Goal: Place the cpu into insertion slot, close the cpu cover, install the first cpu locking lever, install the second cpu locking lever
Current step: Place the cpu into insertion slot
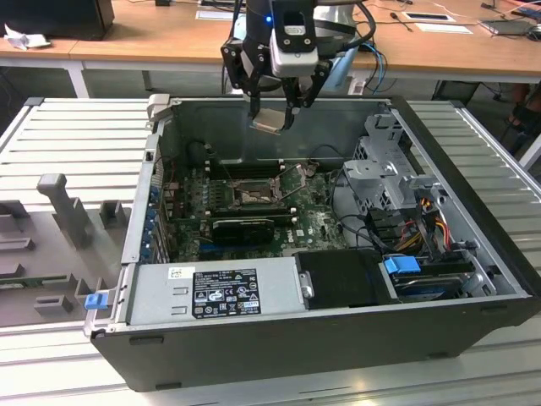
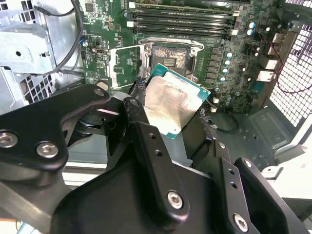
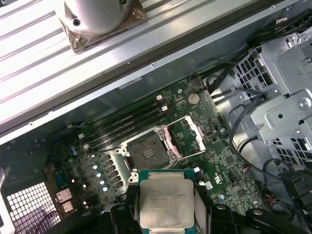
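My gripper (image 1: 270, 118) hangs above the back of an open computer case, shut on the cpu (image 1: 269, 121), a flat square chip with a dull silver top, held by its edges. In both wrist views the cpu (image 2: 175, 105) (image 3: 165, 202) sits between the black fingers (image 2: 141, 122) (image 3: 127, 214), well above the motherboard. The insertion slot (image 1: 252, 196) (image 2: 170, 58) (image 3: 146, 153) lies bare, below the chip. The cpu cover (image 2: 112, 68) (image 3: 196, 131) stands swung open beside the slot.
Memory slots (image 2: 180, 14) run along one side of the socket. A power supply (image 1: 224, 292) fills the case's front. A metal drive cage (image 1: 389, 178) with cables stands on the exterior view's right. A grey fixture (image 1: 59, 203) lies outside the case on the left.
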### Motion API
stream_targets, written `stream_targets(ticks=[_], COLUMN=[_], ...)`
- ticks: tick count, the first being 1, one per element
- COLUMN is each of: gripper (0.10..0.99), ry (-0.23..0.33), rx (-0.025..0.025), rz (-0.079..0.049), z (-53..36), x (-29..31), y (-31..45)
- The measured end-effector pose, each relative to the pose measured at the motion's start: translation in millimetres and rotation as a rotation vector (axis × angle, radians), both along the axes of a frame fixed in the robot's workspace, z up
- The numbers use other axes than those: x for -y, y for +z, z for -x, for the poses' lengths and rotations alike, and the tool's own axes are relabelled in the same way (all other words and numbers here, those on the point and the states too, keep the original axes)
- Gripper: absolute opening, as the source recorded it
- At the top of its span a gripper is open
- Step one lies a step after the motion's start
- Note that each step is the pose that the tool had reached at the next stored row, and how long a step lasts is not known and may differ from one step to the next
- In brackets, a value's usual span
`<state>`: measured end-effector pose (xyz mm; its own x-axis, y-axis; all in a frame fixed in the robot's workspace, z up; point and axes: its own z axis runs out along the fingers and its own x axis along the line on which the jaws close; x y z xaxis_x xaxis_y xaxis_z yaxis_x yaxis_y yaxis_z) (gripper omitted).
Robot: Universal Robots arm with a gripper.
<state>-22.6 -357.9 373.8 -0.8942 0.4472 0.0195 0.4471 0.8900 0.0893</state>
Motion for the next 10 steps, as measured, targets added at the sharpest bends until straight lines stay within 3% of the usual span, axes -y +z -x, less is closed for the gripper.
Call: stream_targets(ticks=[10], gripper=[0.541], ry=[-0.054], rx=[0.0], rz=[0.0], z=[0.0], x=[0.0], y=[-0.4])
